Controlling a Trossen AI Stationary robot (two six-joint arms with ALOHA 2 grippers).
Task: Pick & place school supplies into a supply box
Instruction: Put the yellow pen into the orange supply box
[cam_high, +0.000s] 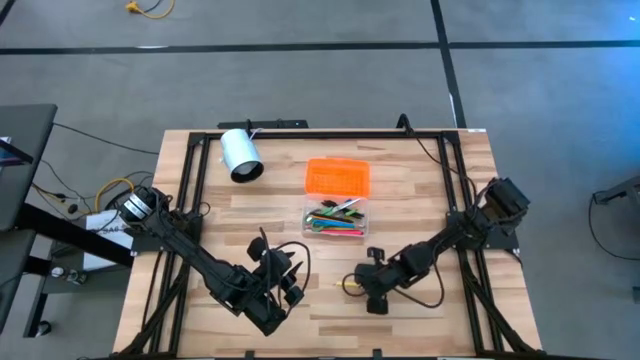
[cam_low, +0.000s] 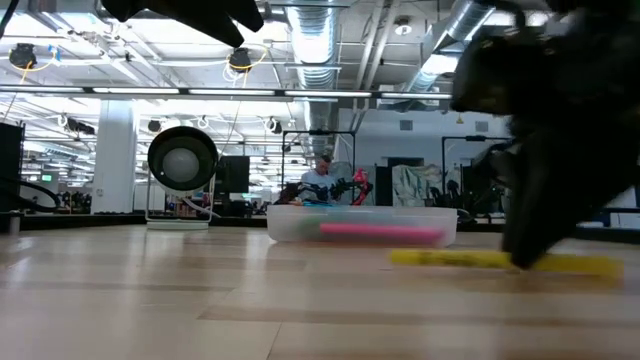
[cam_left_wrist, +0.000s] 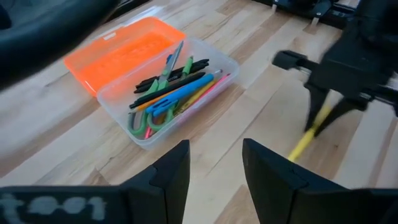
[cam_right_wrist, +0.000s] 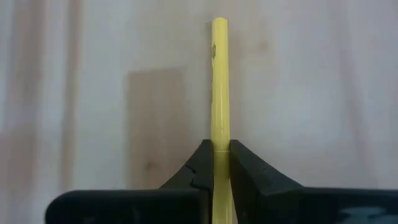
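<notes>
supply box (cam_high: 336, 218) mid-table, supplies (cam_high: 334, 220) inside | lid (cam_high: 338, 177) touching behind it | cylinder (cam_high: 240, 156) back-left | pen (cam_high: 349, 285) in right gripper in front

The right gripper (cam_low: 535, 255) covers the middle of the yellow pen (cam_low: 450, 258) in the low view, both blurred there.

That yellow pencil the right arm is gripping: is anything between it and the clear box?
Nothing visible. The right end effector is shut on the yellow pencil, and only bare table lies between it and the open supply box.
</notes>
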